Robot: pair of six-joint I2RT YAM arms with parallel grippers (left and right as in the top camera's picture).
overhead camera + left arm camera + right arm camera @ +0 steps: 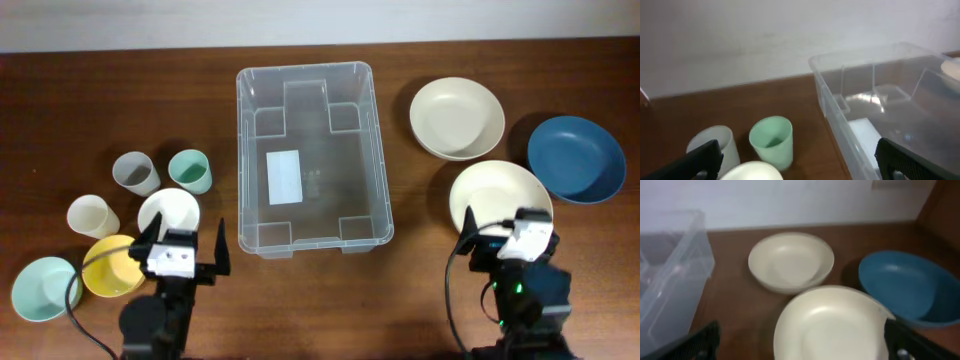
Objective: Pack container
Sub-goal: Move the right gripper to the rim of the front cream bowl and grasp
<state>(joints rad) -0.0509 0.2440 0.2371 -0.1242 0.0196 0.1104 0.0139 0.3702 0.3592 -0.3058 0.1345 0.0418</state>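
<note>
The container (pixel 310 155) is a large clear bin with a white label inside, standing empty at the table's middle; it also shows in the left wrist view (pixel 880 107) and at the left of the right wrist view (pixel 667 275). My left gripper (pixel 182 243) is open and empty, over a white bowl (pixel 170 210) at the front left. My right gripper (pixel 510 232) is open and empty, over the near edge of a cream bowl (pixel 497 195), which fills the space between the fingers in the right wrist view (pixel 832 325).
Left of the bin stand a grey cup (pixel 135 173), a green cup (pixel 189 171), a cream cup (pixel 92 216), a yellow bowl (pixel 110 266) and a pale teal bowl (pixel 42 289). Right of it lie another cream bowl (pixel 456 118) and a blue bowl (pixel 575 158).
</note>
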